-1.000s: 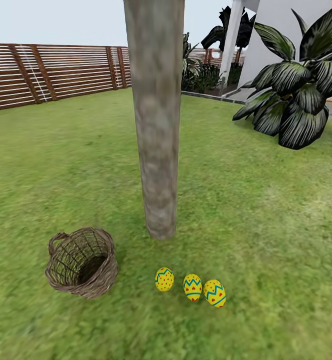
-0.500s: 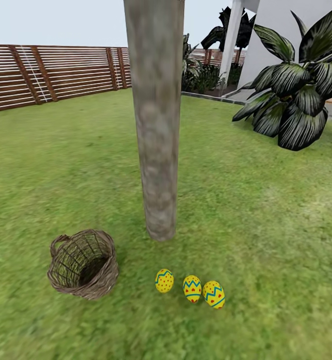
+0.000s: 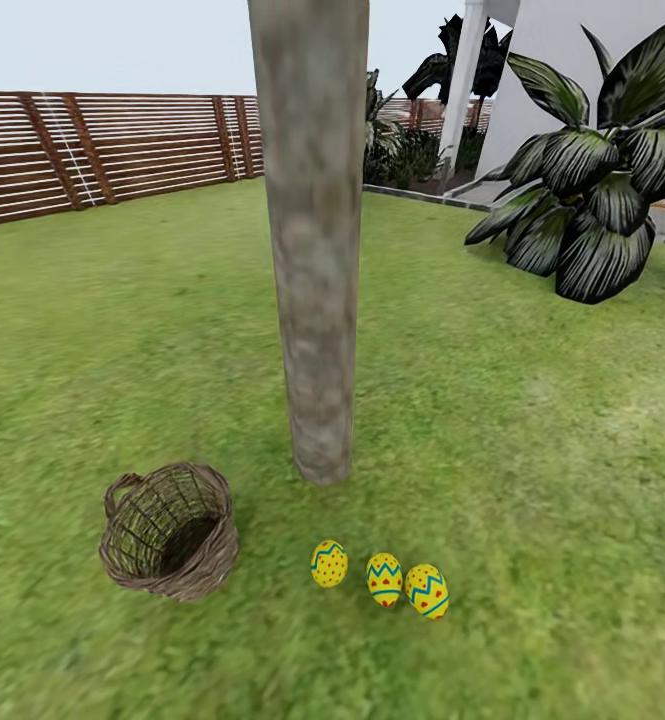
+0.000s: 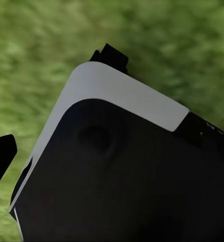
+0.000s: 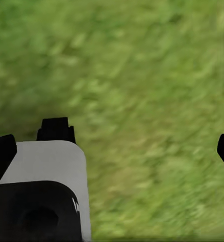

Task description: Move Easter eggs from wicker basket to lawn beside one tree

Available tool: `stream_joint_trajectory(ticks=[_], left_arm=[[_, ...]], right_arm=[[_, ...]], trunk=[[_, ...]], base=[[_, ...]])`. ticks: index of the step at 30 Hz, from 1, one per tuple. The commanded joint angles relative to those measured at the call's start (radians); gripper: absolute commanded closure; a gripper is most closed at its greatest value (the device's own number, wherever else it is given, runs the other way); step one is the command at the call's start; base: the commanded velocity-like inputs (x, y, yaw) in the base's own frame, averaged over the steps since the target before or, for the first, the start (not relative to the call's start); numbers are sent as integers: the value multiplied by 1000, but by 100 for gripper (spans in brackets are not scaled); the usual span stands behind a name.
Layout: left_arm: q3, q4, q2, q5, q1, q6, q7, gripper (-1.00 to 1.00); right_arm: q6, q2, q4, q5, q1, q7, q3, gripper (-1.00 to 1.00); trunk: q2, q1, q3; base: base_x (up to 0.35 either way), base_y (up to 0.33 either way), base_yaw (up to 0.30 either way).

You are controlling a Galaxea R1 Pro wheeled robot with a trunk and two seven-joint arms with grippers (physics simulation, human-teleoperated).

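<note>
With the three Easter eggs (image 3: 382, 577) beside the tree (image 3: 317, 300), the wicker basket (image 3: 169, 543) seems empty; you're not done, right claw (image 5: 112, 148) spread.

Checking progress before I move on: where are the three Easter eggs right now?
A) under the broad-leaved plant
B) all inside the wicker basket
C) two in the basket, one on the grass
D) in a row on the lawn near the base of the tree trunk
D: the three Easter eggs lie in a row on the lawn in front of the tree trunk, and the wicker basket beside them looks empty.
</note>
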Motion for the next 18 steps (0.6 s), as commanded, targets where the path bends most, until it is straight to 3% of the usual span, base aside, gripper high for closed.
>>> stream_joint_trajectory(ticks=[1,7,18], left_arm=[[-8,2,0,10,-1,3,-2,-100],[-8,3,-2,10,-1,3,-2,-100],[-7,2,9,14,-1,3,-2,-100]], right_arm=[[-4,1,1,-10,0,-4,8,-100],[-5,14,-2,-5,22,-1,8,-100],[-8,17,-6,-4,28,4,8,-100]], trunk=[[7,-4,3],[49,-27,21],[49,-27,28]], base=[[0,0,0],[0,0,0],[0,0,-56]])
